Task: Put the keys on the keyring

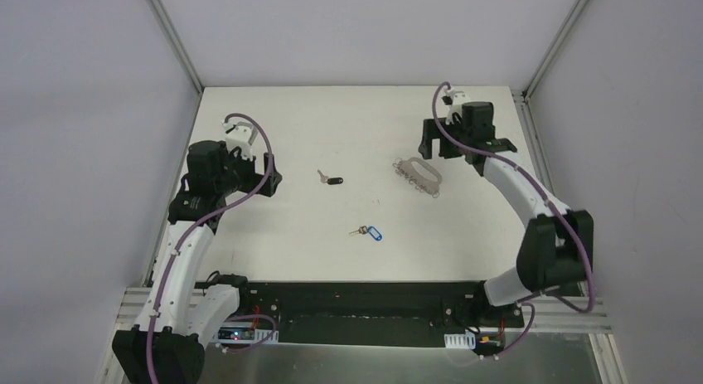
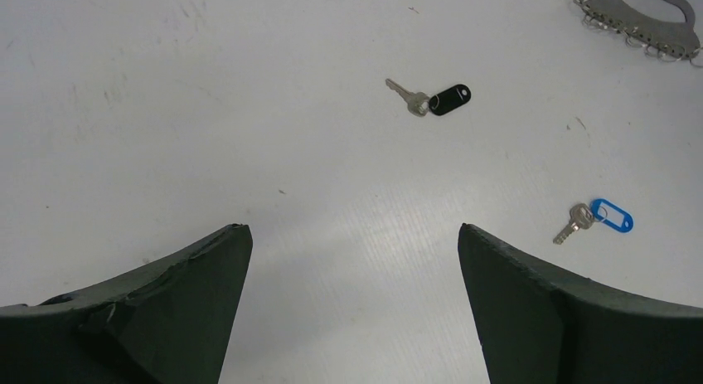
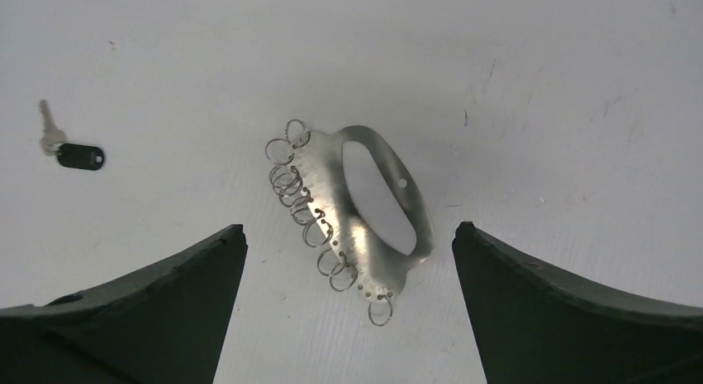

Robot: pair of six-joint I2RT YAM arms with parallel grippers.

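At three o'clock from the black-headed metal key (image 1: pixel 332 180), the silvery oval metal keyring (image 3: pixel 330 206) faces your spread right gripper (image 3: pixel 350 226); that flat key, like the blue-tagged key (image 1: pixel 370 232), may skid from your spread left gripper (image 2: pixel 355 230).

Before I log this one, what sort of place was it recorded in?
Probably a robotics lab test cell, not a home: a white table boxed in by plain grey panels on aluminium posts, with the left arm and right arm bolted at its near edge.
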